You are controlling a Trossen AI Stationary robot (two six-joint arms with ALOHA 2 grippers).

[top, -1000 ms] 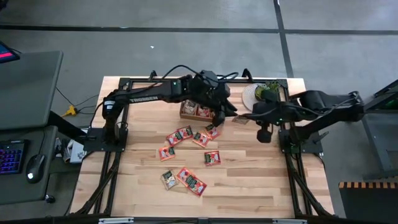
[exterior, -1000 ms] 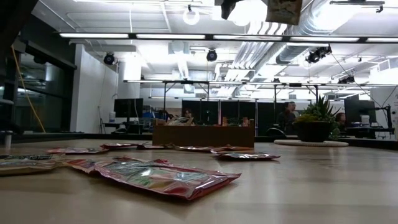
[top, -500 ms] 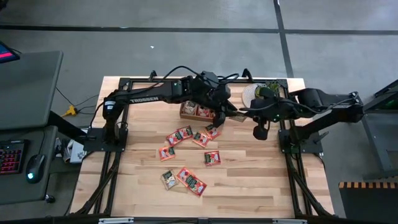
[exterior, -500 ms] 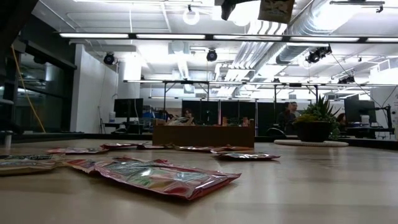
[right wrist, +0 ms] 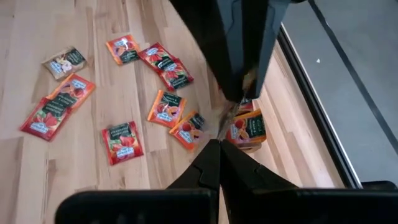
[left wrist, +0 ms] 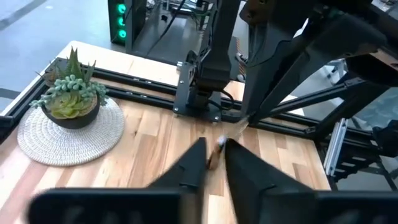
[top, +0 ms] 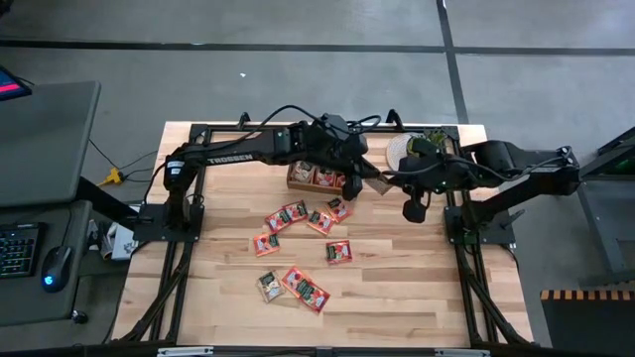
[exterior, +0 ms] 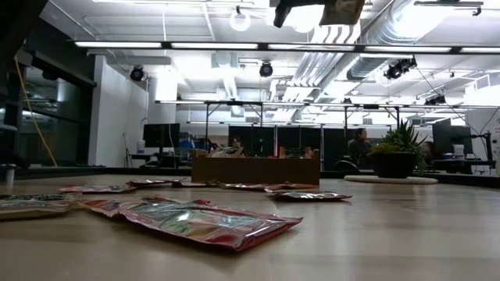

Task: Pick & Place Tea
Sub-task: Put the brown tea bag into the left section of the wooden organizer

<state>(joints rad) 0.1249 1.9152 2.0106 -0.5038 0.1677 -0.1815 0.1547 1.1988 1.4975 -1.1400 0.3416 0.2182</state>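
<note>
A pale tea sachet (top: 372,182) hangs in the air just right of the long wooden tray (top: 316,177), between my two grippers. My left gripper (left wrist: 214,144) reaches it from the table's left, and its fingers are closed in on the sachet's near end. My right gripper (right wrist: 217,142) comes from the right and is shut on the other end. The low view shows the sachet (exterior: 344,11) high above the table. Several red-orange sachets (top: 298,213) lie flat on the wood in front of the tray. Some more lie in the tray. My left gripper has the sachet's left end (left wrist: 213,155) between its two fingertips, seen edge-on. The fingers slant a little downward from the table's left. The sachet is clear of the table. My right gripper pinches the sachet's right end (right wrist: 224,127) at its shut fingertips, slanting down from the table's right. The sachet stands on edge and bridges the two grippers in the air.
A small potted plant (top: 427,147) on a round woven mat stands at the far right, close behind my right arm. Another group of sachets (top: 293,286) lies toward the near edge. Bare wood lies to the right of the loose sachets.
My right gripper has barely moved, holding the sachet at my left gripper's fingers. The sachet stays high above the table. My left arm has stayed where it was.
</note>
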